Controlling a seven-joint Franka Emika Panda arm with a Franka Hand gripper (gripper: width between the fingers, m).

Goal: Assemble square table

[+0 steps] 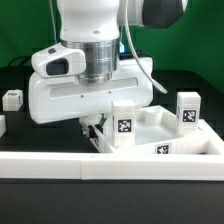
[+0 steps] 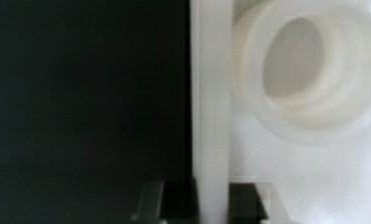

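1. Gripper (image 2: 203,203) is narrow, clamped on the raised rim of the square tabletop (image 2: 288,150), one finger (image 2: 155,200) on each side.
2. The tabletop (image 1: 190,145) lies just behind the wall strip (image 1: 50,166), toward the exterior view's right.
3. First leg (image 1: 124,120) and second leg (image 1: 188,108) stand upright on it.
4. Third leg (image 1: 12,98) sits well apart, at the exterior view's left.

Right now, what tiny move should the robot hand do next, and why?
Probably slide the tabletop slowly against the wall strip, without letting go. The gripper is shut on its raised rim, so it can steer. The socket nearby is empty and a loose leg waits on the exterior view's left, so steadying the tabletop first seems wise.
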